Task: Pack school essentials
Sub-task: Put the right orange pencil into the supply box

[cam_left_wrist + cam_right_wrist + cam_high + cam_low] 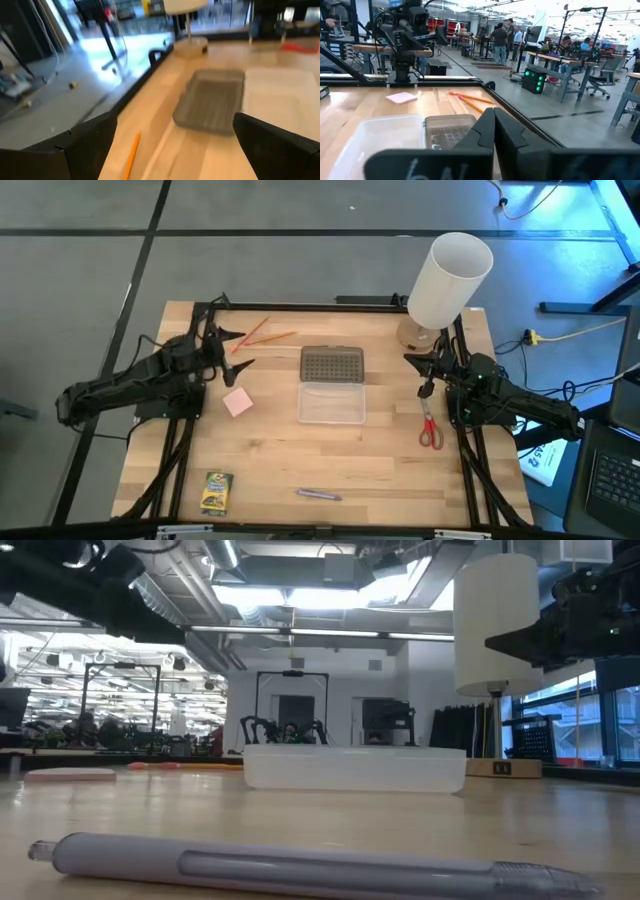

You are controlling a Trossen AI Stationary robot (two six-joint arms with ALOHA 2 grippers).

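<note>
Left pincer (pixel 238 348): raised over the far left part of the counter (pixel 270 460), fingers spread wide, gripping nothing. The two orange pencils (pixel 262 336) lie just ahead of its tips; its wrist view shows one of them between the spread fingers. The pink sticky note pad lies near it, on the side towards the front edge. The crayon box (pixel 216 492) sits well apart from this pincer, at the front left corner.

Centre: the clear case (pixel 332 401) lies open between the two pincers, its grey dimpled lid (pixel 332 364) folded back on the far side. Nothing can be seen inside the tray. The purple pen (pixel 318 494) lies near the front edge, well apart from both pincers.

Right pincer (pixel 424 374): hangs at the far right of the counter, beside the base of the tall white cylinder (pixel 448 280). Its wrist view shows the fingers closed together, empty. The red-handled scissors (pixel 430 428) lie on the counter near it, towards the front edge.

Assessment: packing has not begun; all items remain loose on the counter. The step in hand appears to be the left pincer's approach to the pencils. The next move calls for a descent until the fingers straddle a pencil across its width, a closure, then a carry to the open tray. Thin pencils lying flat leave little to grip; a slip is likely.
</note>
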